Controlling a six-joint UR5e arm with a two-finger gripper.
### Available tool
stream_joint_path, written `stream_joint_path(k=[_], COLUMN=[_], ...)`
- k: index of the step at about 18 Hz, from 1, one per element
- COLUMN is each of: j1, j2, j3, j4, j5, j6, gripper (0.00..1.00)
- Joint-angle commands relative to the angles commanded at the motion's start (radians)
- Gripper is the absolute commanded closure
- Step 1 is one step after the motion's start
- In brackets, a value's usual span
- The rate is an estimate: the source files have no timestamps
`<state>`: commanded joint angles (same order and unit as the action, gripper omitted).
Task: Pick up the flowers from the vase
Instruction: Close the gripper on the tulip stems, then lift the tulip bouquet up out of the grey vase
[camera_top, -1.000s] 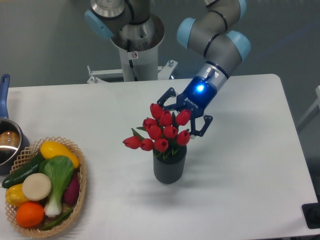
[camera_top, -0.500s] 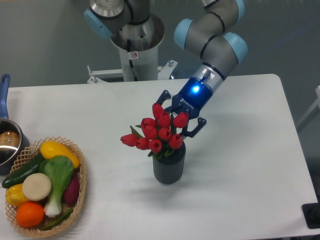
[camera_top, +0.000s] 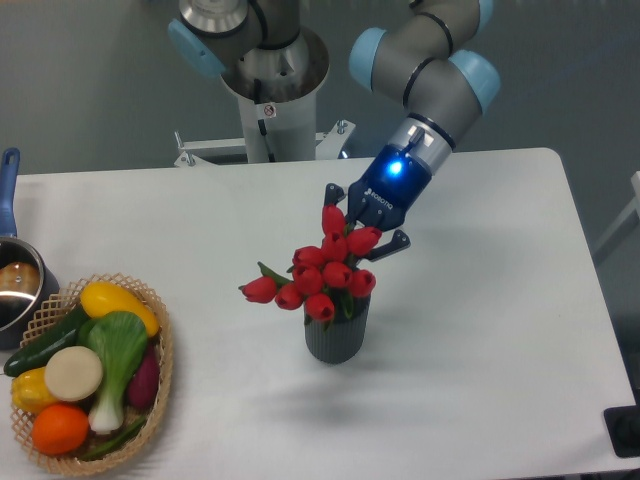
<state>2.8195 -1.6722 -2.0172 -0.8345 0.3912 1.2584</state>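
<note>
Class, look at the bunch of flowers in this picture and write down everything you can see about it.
The flowers are a bunch of red tulip buds with green stems and small leaves, plastic-looking. Their stems still sit in the dark ribbed vase, the buds spreading wider than its mouth, leaning left. The pincer closes around the stems behind the upper buds.

White table (camera_top: 500, 330), grey wall (camera_top: 90, 90)

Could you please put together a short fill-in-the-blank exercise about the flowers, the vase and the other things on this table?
1. The bunch of red tulip flowers stands in a dark grey ribbed ____.
2. The gripper glows ____ on its body.
3. The woven wicker basket of vegetables sits near the table's front-____ corner.
4. The round orange fruit lies in the ____.

Missing words: vase; blue; left; basket
</note>
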Motion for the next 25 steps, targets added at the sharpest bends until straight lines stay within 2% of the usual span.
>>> stream_joint_path(k=[7,12,17,25], j1=[0.008,0.011,0.014,0.015], j2=[0.045,0.009,-0.006,-0.023], j3=[0.069,0.162,0.186,0.242], j4=[0.002,0.000,0.002,0.002], j5=[-0.017,-0.017,-0.017,-0.028], j6=[-0.175,-0.278,-0.309,-0.436], gripper=[1.00,1.00,1.00,1.00])
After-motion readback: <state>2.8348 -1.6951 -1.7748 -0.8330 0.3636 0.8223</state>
